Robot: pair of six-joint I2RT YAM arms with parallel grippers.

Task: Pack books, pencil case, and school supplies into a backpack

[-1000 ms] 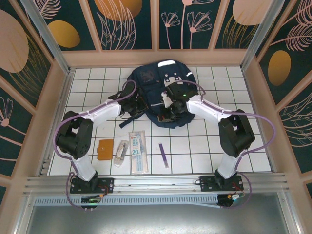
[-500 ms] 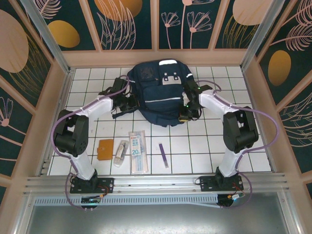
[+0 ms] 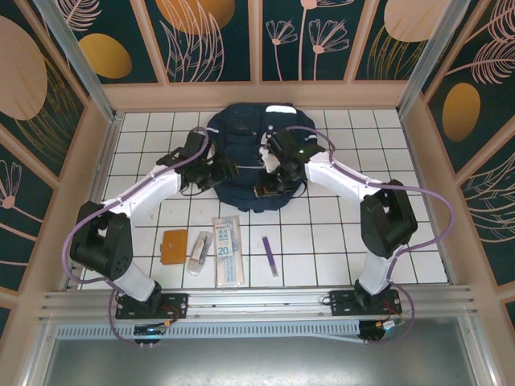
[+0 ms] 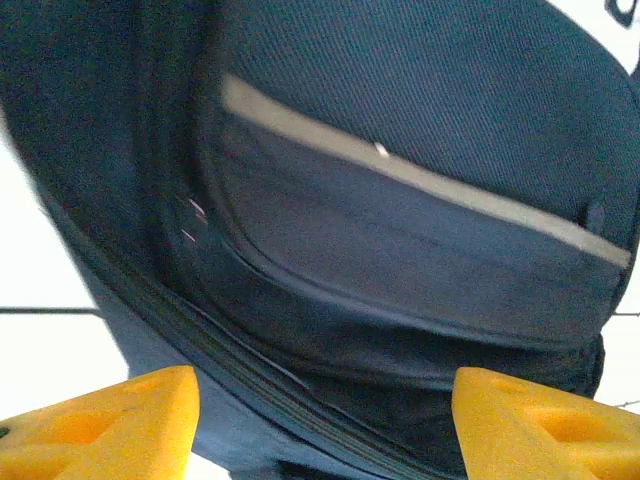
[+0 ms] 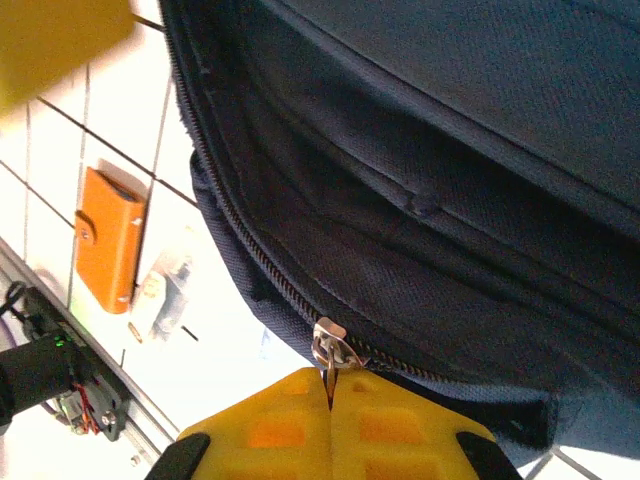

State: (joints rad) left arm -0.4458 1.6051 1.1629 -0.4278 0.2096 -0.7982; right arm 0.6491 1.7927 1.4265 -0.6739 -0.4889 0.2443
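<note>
The right hand (image 5: 330, 400) is pressed together, pinching the zipper pull (image 5: 325, 345) at the near side of the backpack (image 3: 241, 137), which sits at the far middle of the bench (image 3: 338, 241). The left hand (image 4: 325, 420) is spread at the bag's left side, gripping nothing. With no hold bracing the fabric, tugging the zipper may drag the whole bag or slip the pull free. The orange-brown wallet (image 3: 174, 245), clear pack (image 3: 227, 249) and purple pen (image 3: 269, 256) lie along the near edge.
</note>
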